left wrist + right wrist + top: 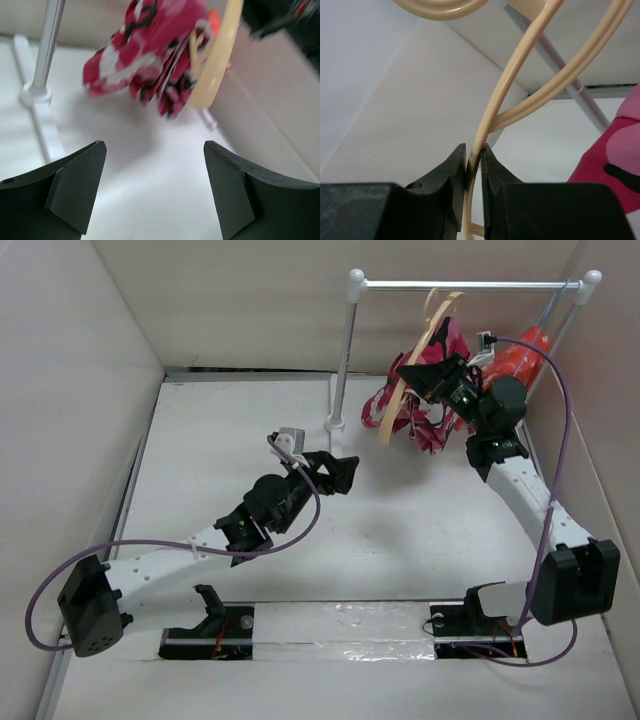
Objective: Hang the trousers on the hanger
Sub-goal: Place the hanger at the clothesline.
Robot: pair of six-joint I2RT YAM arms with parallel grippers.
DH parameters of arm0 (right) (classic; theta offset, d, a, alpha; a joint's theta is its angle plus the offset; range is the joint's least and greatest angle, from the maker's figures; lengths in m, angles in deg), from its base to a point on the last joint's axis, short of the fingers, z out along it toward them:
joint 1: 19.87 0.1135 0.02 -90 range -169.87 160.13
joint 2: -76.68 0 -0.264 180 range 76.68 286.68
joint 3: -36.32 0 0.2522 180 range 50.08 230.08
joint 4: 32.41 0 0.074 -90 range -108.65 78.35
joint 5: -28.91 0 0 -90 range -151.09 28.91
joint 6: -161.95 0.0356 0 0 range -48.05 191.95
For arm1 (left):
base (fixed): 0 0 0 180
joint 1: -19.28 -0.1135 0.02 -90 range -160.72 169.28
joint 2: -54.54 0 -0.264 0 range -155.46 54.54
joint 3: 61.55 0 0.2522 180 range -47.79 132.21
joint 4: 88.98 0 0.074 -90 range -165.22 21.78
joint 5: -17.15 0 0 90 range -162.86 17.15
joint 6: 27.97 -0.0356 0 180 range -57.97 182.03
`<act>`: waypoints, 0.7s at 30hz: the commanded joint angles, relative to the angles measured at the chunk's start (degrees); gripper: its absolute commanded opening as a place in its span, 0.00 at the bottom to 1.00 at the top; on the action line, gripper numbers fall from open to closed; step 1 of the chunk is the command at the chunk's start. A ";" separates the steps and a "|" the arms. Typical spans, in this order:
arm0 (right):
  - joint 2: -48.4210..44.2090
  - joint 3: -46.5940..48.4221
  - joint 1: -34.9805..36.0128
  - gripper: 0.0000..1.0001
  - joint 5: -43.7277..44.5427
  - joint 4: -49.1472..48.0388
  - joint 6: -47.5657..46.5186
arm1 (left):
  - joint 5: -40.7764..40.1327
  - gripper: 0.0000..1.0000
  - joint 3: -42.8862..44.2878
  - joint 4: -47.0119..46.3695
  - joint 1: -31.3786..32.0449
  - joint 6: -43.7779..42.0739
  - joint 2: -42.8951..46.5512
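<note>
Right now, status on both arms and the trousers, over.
Left gripper: jaws open, empty, clear of the trousers. Right gripper: jaws shut on the hanger. Trousers bunched over it. Orange-red cloth hangs close behind.

In my left wrist view, upper middle, the soft cloth trousers in pink, red, white and black camouflage print (145,50) look matt and limp. In the right wrist view the pale tan curved hanger (530,40) reads as smooth with a faint sheen; I cannot tell whether it is wood or plastic. The thin silver rail (460,285) along the top of the overhead view is bright polished metal. The left gripper (154,150) has matt black plastic fingers (75,185). The white table (400,520) is matt, with a shiny strip (340,638) near the bottom edge. The purple cable (566,430) looks smooth and rubbery.
</note>
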 commanded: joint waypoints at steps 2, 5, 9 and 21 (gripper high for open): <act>2.92 10.12 -2.51 0.00 -5.08 -11.08 -3.77 | -1.64 0.77 -4.07 -2.55 0.07 2.66 0.20; 7.40 16.01 -3.13 0.00 -8.06 -10.03 -5.00 | -1.64 0.77 -6.19 -4.23 0.07 2.32 0.02; 11.36 19.45 -4.89 0.00 -8.60 -9.75 -4.22 | -1.55 0.76 -7.51 -5.11 0.07 1.70 -1.03; 17.87 23.33 -7.18 0.00 -11.67 -15.11 0.18 | -0.41 0.76 -8.31 -4.23 0.07 0.47 -2.44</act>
